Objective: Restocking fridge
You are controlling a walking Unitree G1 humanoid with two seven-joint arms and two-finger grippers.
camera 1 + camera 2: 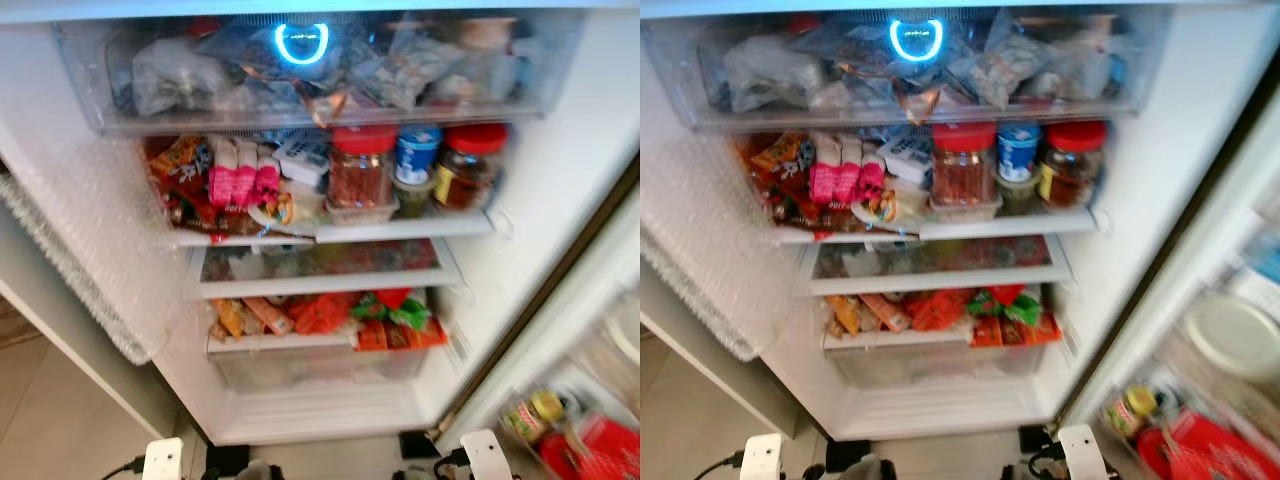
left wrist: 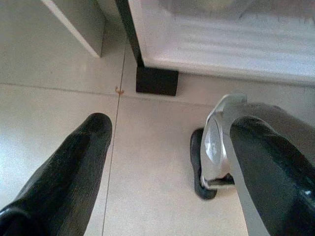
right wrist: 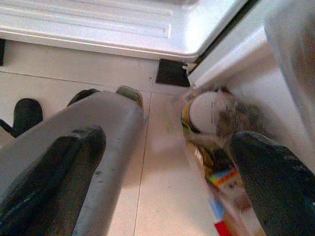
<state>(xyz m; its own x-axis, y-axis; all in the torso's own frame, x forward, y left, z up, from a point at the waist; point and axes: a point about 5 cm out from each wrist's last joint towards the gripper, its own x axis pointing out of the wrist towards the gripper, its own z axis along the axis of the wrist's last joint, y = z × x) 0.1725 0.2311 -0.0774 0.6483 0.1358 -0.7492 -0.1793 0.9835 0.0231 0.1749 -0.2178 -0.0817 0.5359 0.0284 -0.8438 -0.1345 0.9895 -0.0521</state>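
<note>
Open white fridge, crowded shelves, red-lidded jars upright on middle shelf, packets below

Both arms hang low, left gripper and right gripper fingers spread.

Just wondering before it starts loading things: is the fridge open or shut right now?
Open. The fridge shows its lit, packed shelves, red-lidded jars in plain view, and the door swung aside at right with items in its racks.

Counted on the fridge shelf under the top drawer: two red-lidded jars, one blue-lidded tub, three pink packets.
</note>
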